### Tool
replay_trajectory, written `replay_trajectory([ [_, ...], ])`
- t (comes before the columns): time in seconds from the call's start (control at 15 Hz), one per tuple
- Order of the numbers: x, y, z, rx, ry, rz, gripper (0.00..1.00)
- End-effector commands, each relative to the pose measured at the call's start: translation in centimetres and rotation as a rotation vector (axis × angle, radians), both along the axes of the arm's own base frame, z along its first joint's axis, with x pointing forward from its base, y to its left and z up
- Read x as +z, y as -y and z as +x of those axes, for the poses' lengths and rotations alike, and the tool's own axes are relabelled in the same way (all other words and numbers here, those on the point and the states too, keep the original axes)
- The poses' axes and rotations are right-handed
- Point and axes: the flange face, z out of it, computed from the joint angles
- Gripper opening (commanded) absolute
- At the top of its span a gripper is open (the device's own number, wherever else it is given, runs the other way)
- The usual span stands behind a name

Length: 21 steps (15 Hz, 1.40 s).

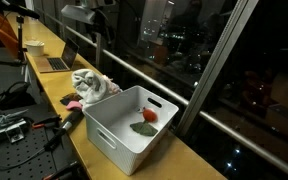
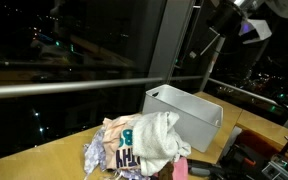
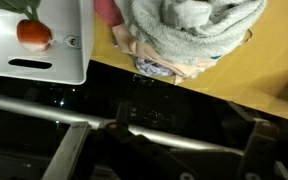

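— Where's your gripper (image 1: 87,14)?
— High above the cloths (image 1: 92,86), probably for clearance. It's parted wide.
— And the cloths?
— Heaped just beside the bin (image 1: 109,135), which holds a red vegetable (image 1: 150,114).

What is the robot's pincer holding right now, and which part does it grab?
Nothing seems held: the pincer hangs high above the cloth pile, with nothing dangling from it.

I see a white rectangular plastic bin (image 2: 184,118) standing on the light wooden surface (image 2: 44,158). Just in front of the bin lies a heap of crumpled grey-white and patterned cloths (image 2: 149,140).
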Motion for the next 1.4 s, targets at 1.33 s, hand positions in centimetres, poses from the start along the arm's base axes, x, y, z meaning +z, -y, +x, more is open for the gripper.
replay_trajectory([
  [1.33, -17.8, 23.6, 19.1, 0.047, -0.208, -0.014, 1.0],
])
